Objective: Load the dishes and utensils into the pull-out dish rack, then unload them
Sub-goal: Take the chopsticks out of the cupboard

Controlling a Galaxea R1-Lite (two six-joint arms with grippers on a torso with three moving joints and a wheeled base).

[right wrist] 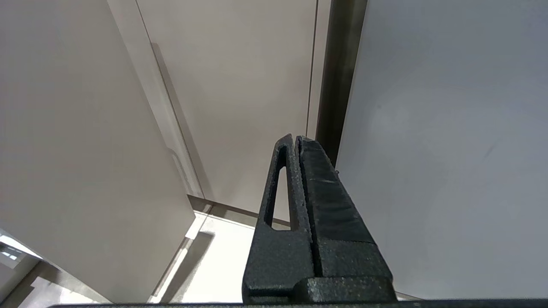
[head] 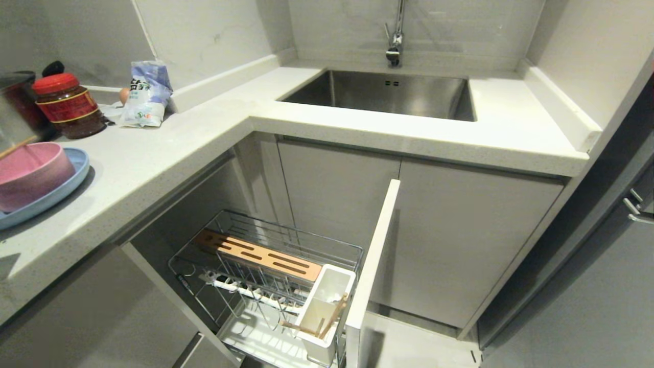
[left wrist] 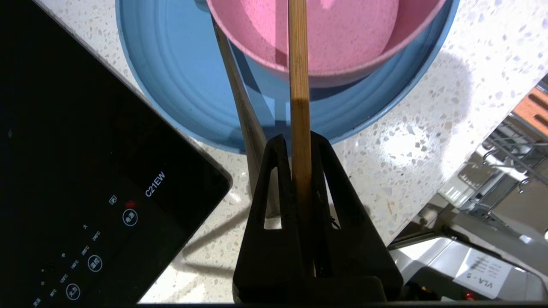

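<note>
While clamped, left gripper (left wrist: 299, 141) holds chopstick (left wrist: 298, 85).

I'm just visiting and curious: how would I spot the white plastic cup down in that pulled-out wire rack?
Find the steel sink, then look below the counter to the pulled-out chrome wire rack. At its near corner, against the light-grey front panel, stands the white utensil cup, the only solid white box there, with a wooden chopstick leaning inside.

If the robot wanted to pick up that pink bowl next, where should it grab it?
Probably by the rim. The pink bowl sits upright on the blue plate, its smooth rounded wall offering little to squeeze. Coming from above, one finger inside and one outside the thin rim on the side facing the counter's edge looks best. The left gripper is shut on a chopstick, so that goes first.
</note>
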